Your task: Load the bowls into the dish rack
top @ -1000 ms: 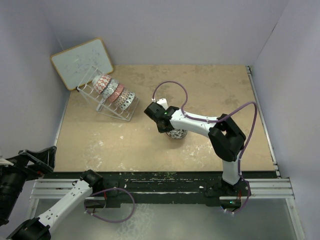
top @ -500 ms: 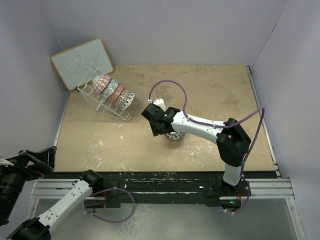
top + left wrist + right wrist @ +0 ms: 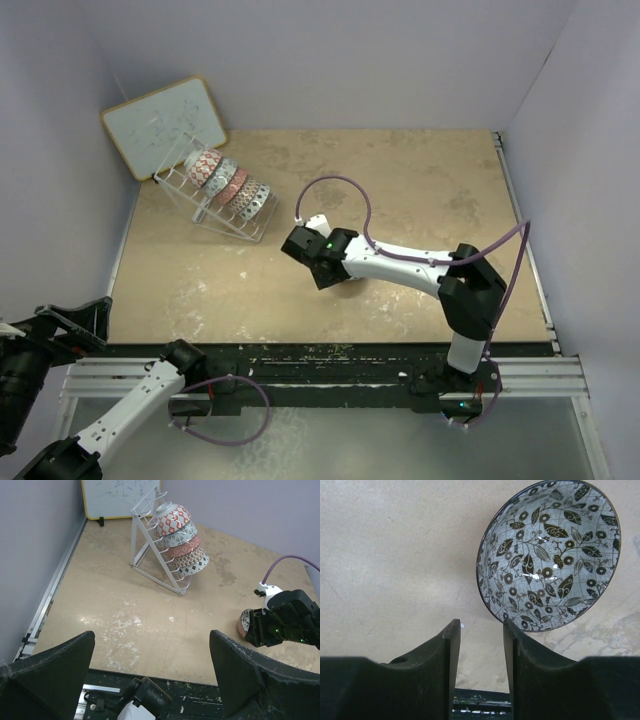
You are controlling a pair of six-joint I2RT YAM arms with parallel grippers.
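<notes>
A grey black-and-white leaf-patterned bowl (image 3: 547, 555) with a reddish outside (image 3: 244, 623) stands tipped on its edge on the table, its inside facing my right wrist camera. My right gripper (image 3: 481, 625) is low over the table with its jaws narrowly apart and only floor between them; its right finger (image 3: 520, 645) meets the bowl's lower rim. In the top view the right gripper (image 3: 318, 268) hides this bowl. The white wire dish rack (image 3: 205, 208) holds several bowls (image 3: 228, 182) in a row. My left gripper (image 3: 75, 320) is wide open and empty at the near left.
A wood-framed whiteboard (image 3: 165, 120) leans in the far left corner behind the rack, also shown in the left wrist view (image 3: 117, 495). Grey walls close in the table at left, back and right. A black rail (image 3: 330, 355) runs along the near edge.
My right gripper has moved toward the near edge. The bowl, seen flat under the wrist before, is now hidden beneath it in the top view. The left arm has stayed still.
</notes>
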